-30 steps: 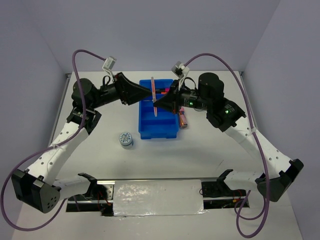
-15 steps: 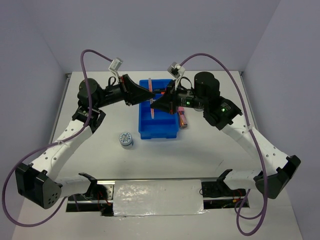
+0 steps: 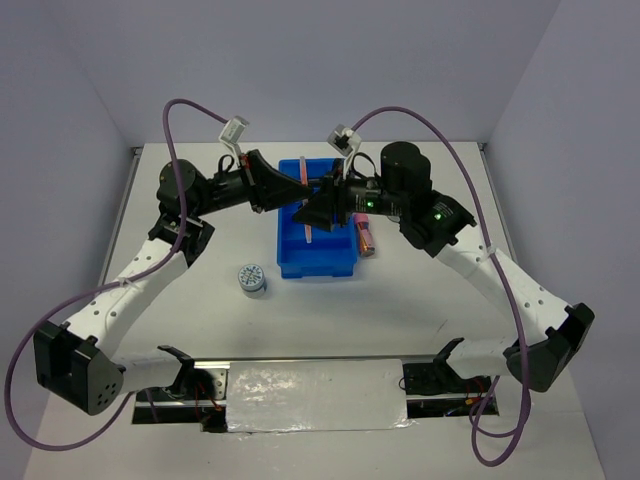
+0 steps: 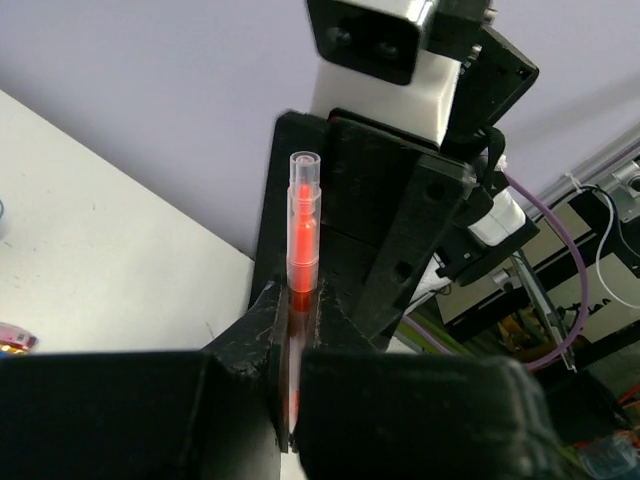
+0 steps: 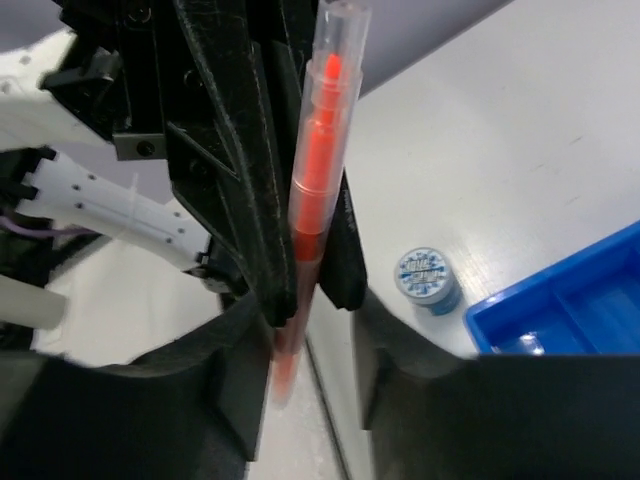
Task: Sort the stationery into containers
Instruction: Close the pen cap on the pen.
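Between the two sets of jaws, in the air above the blue tray (image 3: 292, 262), a thin orange pen (image 3: 303, 175) was passing from one arm to the other. Seen from the top camera, the left gripper (image 3: 291, 200) and right gripper (image 3: 313, 208) met tip to tip from opposite sides, and the pen's long axis ran crosswise to both of them, sticking out beyond the jaws at each end. From the left wrist, the left jaws were pinched narrow on the pen's lower barrel, with its clear capped end standing up past the fingertips. From the right wrist, the right jaws stood partly apart; the pen lay against one finger with a plain gap on its other side, so that grip was not yet closed. That view and the top one showed a blue-white tape roll (image 5: 427, 280) on the table well outside the jaws, just off the tray's corner. Only the top view showed the tray directly beneath the pen; which compartment lay under it could not be told. The left arm seemed to own the pen, but the right was closing to take it over.
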